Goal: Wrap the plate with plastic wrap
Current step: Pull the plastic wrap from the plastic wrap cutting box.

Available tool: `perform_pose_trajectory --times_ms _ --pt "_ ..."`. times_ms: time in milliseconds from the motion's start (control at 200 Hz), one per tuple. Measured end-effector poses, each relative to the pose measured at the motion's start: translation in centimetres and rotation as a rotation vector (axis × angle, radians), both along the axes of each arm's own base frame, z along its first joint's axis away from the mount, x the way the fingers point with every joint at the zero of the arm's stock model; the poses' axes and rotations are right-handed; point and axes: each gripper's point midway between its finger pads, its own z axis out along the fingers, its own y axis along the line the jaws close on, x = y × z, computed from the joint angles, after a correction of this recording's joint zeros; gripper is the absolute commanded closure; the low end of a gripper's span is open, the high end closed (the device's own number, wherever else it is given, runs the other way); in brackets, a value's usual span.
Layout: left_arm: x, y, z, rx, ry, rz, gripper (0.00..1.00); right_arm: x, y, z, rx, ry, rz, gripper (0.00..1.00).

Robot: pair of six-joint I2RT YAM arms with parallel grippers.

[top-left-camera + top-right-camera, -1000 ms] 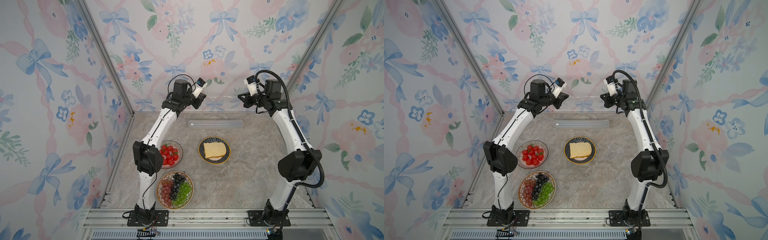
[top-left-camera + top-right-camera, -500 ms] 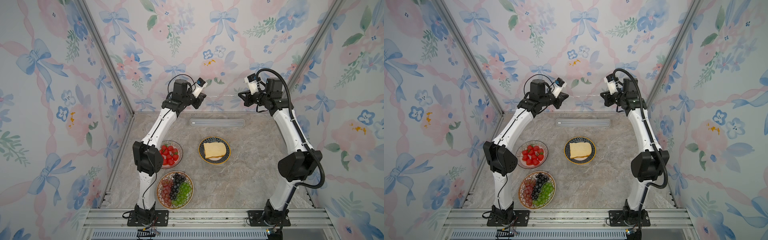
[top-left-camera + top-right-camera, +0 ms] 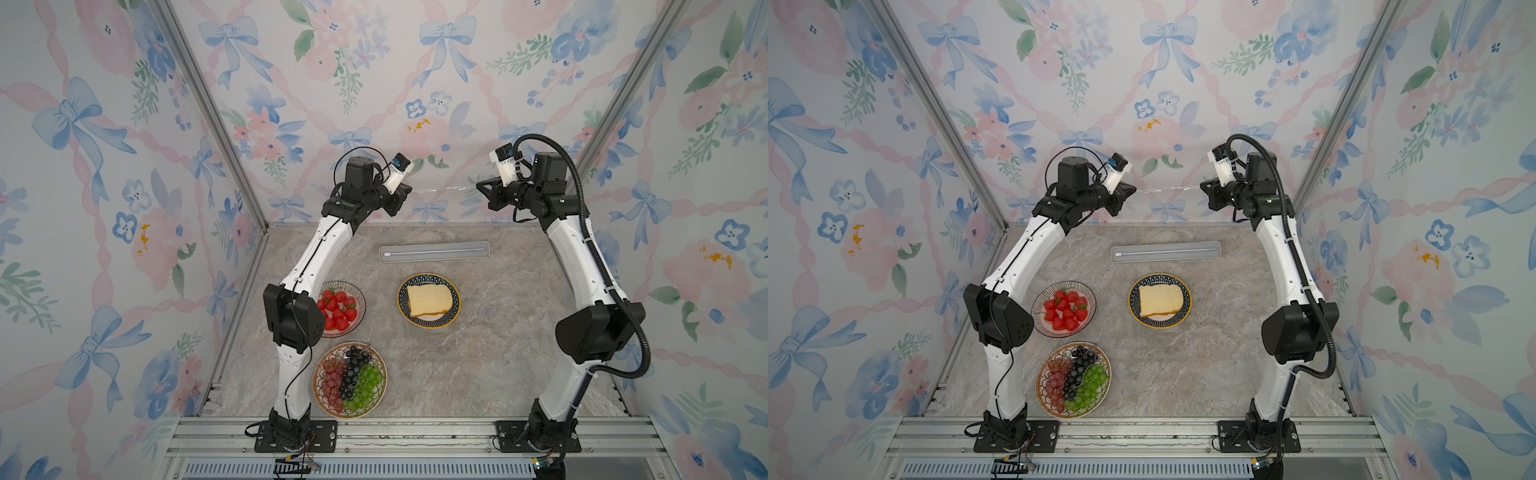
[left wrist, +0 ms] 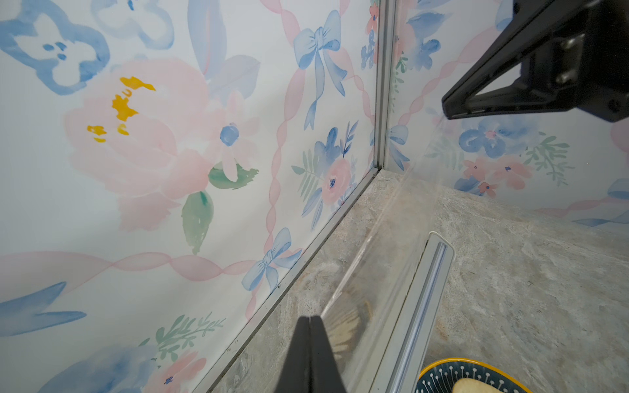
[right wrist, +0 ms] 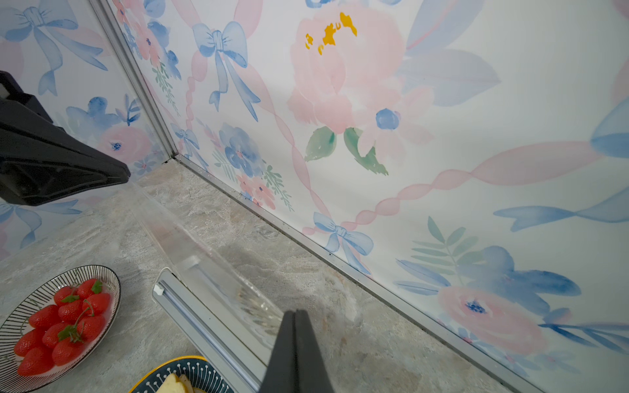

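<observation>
Holding the plastic wrap (image 3: 444,189) stretched between my left hand (image 3: 408,191) and right hand (image 3: 478,185), both pinched shut on its ends, long axis hand to hand. The plate (image 3: 456,305) lies down and back from both, roughly midway, I judge.

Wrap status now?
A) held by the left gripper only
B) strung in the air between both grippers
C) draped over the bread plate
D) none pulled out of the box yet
B: both top views show the plastic wrap as a thin strand running from the shut left gripper to the shut right gripper, well above the bread plate, which is uncovered.
</observation>
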Motion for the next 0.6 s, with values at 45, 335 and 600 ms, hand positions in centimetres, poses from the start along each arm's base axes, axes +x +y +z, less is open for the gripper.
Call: perform_pose_trajectory --times_ms 45,335,600 --pt "0.0 0.0 0.1 0.000 -0.002 0.001 1.00 0.0 0.0 0.1 0.000 -0.001 0.000 1.00" --pt "0.1 0.2 1.0 -0.004 -0.022 0.015 1.00 -0.1 0.1 0.6 -0.002 -0.011 -0.004 1.00" --pt "0.1 0.5 1.6 -0.006 -0.037 0.029 1.00 -0.1 0.2 0.6 -0.004 -0.013 -0.007 1.00"
